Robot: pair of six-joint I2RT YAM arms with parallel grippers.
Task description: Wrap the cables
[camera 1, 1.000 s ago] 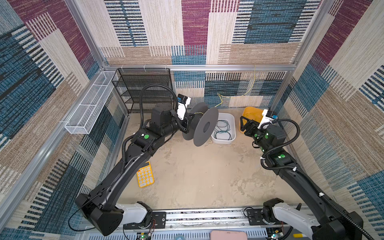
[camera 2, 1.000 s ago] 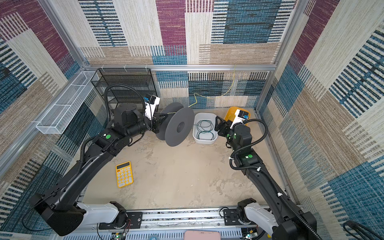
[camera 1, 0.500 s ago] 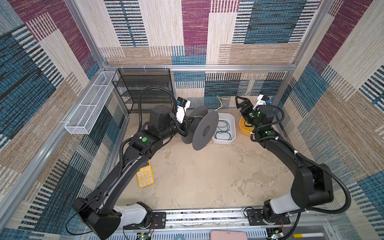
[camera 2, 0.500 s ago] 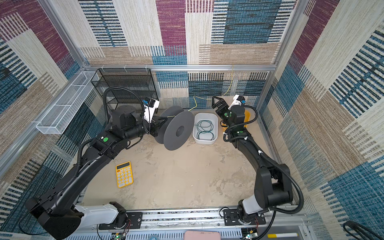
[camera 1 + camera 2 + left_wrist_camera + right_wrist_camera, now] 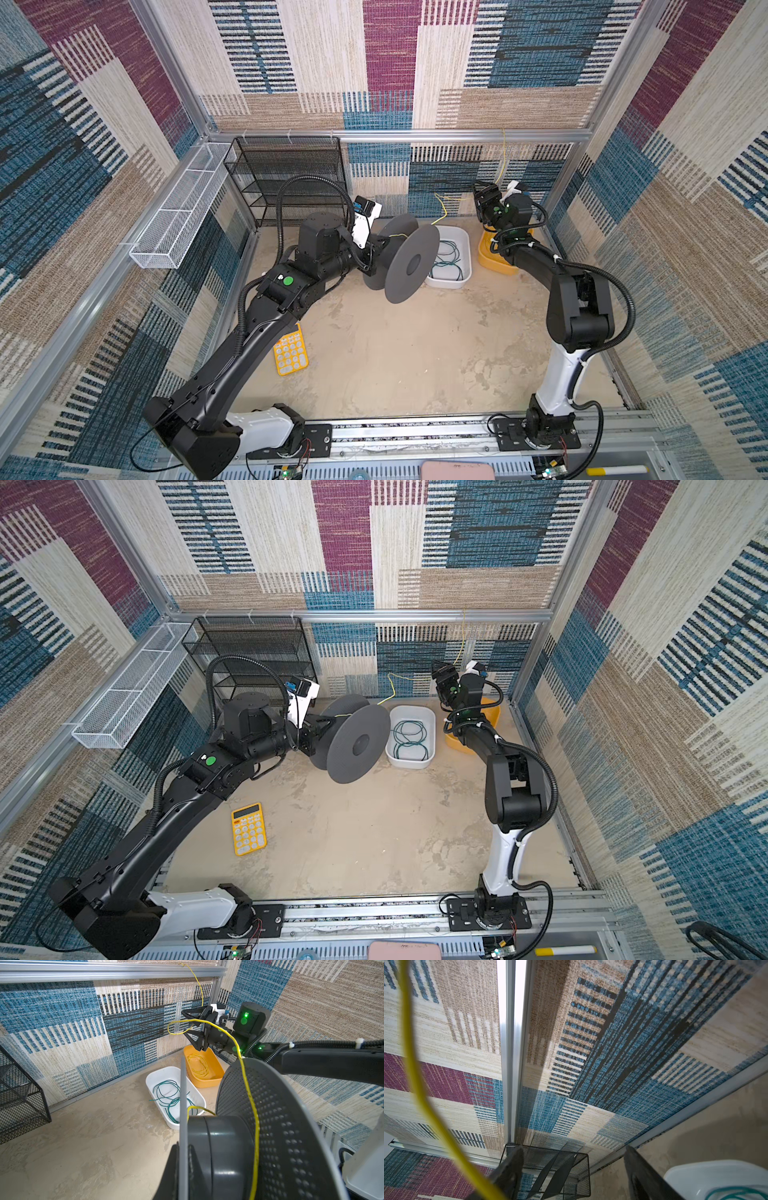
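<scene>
Right claw (image 5: 184, 1023), jaws wide, hangs upper centre of the left wrist view with the yellow cable (image 5: 247, 1084) looping past it to the grey spool (image 5: 270, 1115), which the left claw (image 5: 376, 255) clamps. Best close on the strand, keep it taut, feed between flanges.

Top pair high overhead; wrist cams low, both catching white tub (image 5: 166, 1071).
</scene>
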